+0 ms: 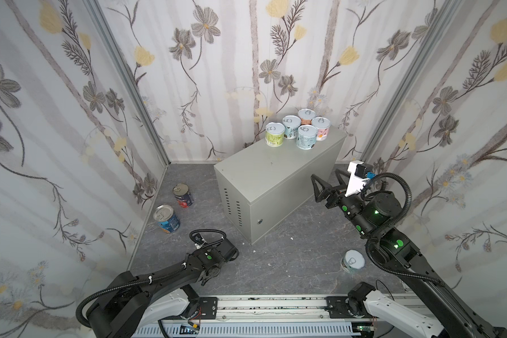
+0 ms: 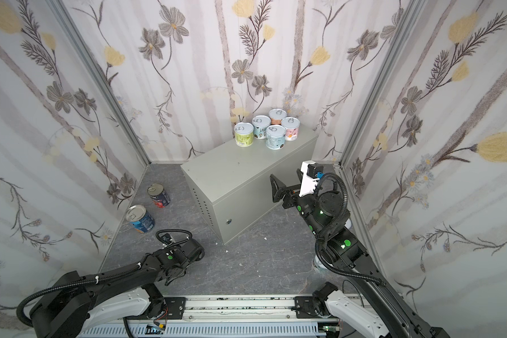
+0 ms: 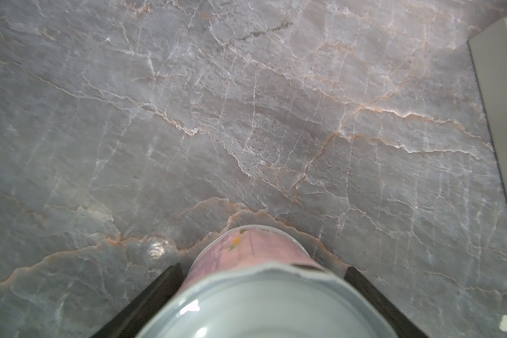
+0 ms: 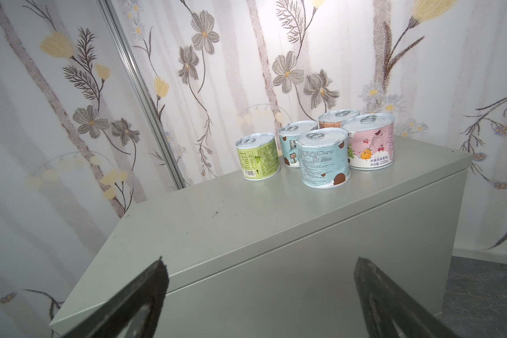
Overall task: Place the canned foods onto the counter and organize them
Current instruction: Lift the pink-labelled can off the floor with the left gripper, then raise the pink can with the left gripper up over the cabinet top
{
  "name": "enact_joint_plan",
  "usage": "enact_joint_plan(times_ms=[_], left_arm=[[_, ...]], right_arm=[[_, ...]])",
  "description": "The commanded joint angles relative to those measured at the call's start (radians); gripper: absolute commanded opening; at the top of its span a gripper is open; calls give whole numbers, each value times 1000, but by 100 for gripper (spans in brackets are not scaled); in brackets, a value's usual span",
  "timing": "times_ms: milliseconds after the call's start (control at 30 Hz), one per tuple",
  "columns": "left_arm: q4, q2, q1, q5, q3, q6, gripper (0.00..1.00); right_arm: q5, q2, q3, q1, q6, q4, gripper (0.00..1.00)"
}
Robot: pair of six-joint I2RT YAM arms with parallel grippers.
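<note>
Several short canned foods stand clustered at the far end of the counter (image 1: 264, 175) (image 4: 217, 228), among them a green one (image 1: 275, 134) (image 4: 258, 156) and a pink one (image 1: 320, 128). On the floor stand a navy-red can (image 1: 183, 195), a blue can (image 1: 166, 219) and a short white-lidded can (image 1: 353, 261). In the left wrist view a pink-labelled can (image 3: 246, 248) stands upright on the floor between the fingers of my left gripper (image 3: 262, 267), with a slim gap on one side. The left arm (image 1: 214, 257) hides that can in both top views. My right gripper (image 1: 325, 174) (image 4: 259, 260) hangs open and empty beside the counter's long side.
Floral walls close in the marbled floor (image 1: 275, 263) on three sides. The arms' rail (image 1: 275, 304) runs along the front. The counter's vented end (image 1: 240, 210) faces the left arm. Small white crumbs (image 1: 254, 251) lie on the floor.
</note>
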Motion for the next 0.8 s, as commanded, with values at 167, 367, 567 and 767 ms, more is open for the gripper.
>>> enact_joint_plan(times_ms=[167, 367, 567, 767], left_arm=[[34, 35, 8, 23, 0, 21, 88], [44, 60, 7, 26, 8, 30, 82], [46, 74, 8, 23, 24, 64, 71], [42, 60, 8, 19, 41, 88, 65]], right_arm=[[-13, 3, -5, 1, 3, 51, 100], [-8, -2, -9, 0, 1, 52, 100], [-3, -7, -11, 0, 0, 54, 100], [-6, -9, -16, 1, 1, 57, 100]])
